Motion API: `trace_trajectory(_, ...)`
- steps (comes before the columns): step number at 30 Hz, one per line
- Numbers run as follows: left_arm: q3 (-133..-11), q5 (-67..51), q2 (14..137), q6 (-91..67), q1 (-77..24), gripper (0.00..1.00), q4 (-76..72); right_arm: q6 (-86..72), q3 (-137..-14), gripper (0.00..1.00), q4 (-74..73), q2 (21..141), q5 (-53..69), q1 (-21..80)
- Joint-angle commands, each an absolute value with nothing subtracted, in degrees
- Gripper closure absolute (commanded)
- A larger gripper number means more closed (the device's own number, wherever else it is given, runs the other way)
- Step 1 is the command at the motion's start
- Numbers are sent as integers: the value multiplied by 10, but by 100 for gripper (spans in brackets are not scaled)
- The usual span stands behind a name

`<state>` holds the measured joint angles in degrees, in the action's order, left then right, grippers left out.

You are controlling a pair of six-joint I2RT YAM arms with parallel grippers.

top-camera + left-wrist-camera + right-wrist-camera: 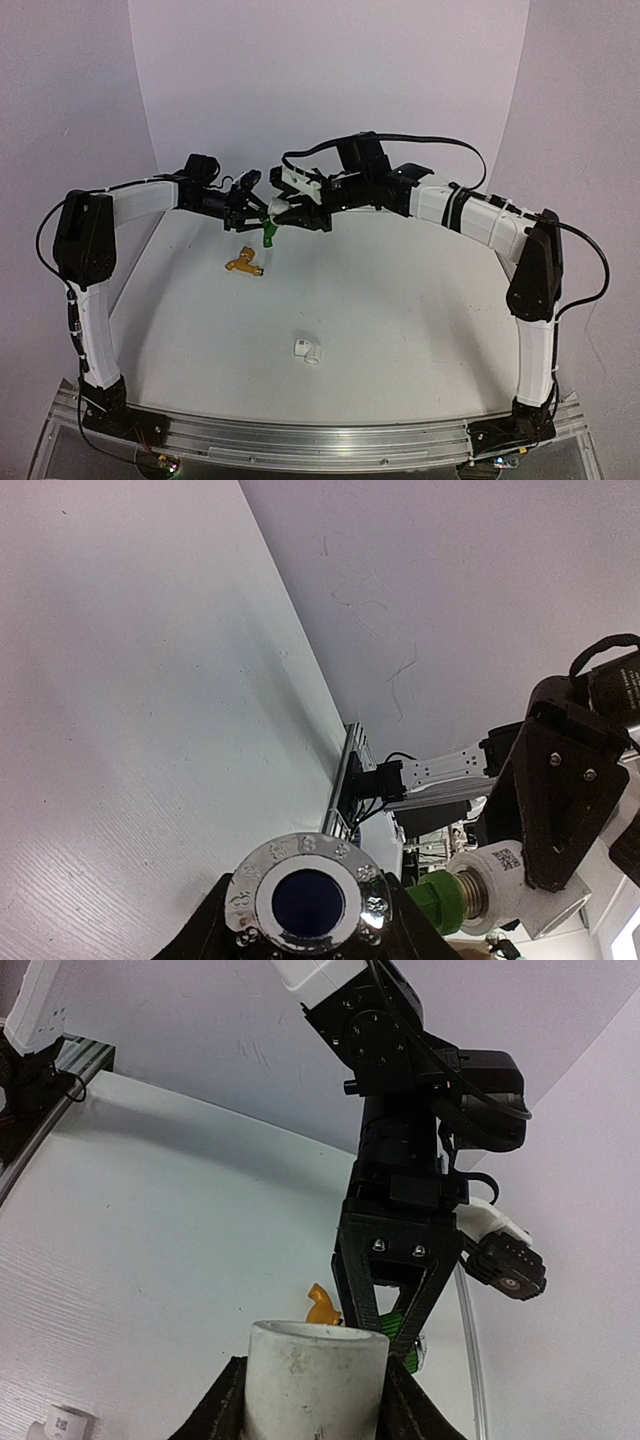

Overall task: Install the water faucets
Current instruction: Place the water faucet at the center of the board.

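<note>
Table (pixel 400 320): two faucets (pixel 245 264), two fittings (pixel 308 351); left hand (pixel 310 930) grips green faucet (pixel 268 234), right hand (pixel 314 1410) fitting (pixel 315 1360).

- worktop (pixel 400 300): white, faint wood-grain streaks
- green faucet (pixel 268 233): bright green; round cap (pixel 307 898): shiny silver rim with embossed marks, dark blue centre
- orange-yellow faucet (pixel 245 263), toward worktop's far left: amber-orange with a dark end
- white fitting (pixel 315 1365): off-white, grey smudges, black-and-white code label (pixel 507 859)
- second white fitting (pixel 308 351), toward worktop's near edge: white, same code label
- arms (pixel 95 320): white links, black joints, black cables
- left claw (pixel 307 925), right claw (pixel 315 1395): black
- rail (pixel 320 440) along near edge: silver
</note>
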<state>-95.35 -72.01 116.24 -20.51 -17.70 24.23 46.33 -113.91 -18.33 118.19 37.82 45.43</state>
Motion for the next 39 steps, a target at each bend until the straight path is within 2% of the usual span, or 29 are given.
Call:
trace_trajectory(1, -979, -734, 1118, -196, -186, 100, 241, 472, -1172, 100, -175, 1196, 369, 460)
trace_trajectory(13, -986, -696, 1089, -204, -190, 100, 241, 432, -1175, 100, -162, 1207, 343, 463)
trace_trajectory(17, -988, -681, 1080, -225, -196, 100, 212, 398, -1118, 100, -88, 1191, 321, 466)
trace_trajectory(21, -980, -671, 1071, -261, -198, 100, 159, 346, -1079, 100, -8, 1181, 268, 472)
trace_trajectory(31, -954, -644, 1048, -314, -202, 100, 75, 250, -1060, 100, 47, 1185, 140, 488)
trace_trajectory(39, -915, -572, 1003, -345, -203, 100, 40, 206, -1030, 100, 88, 1182, 47, 493)
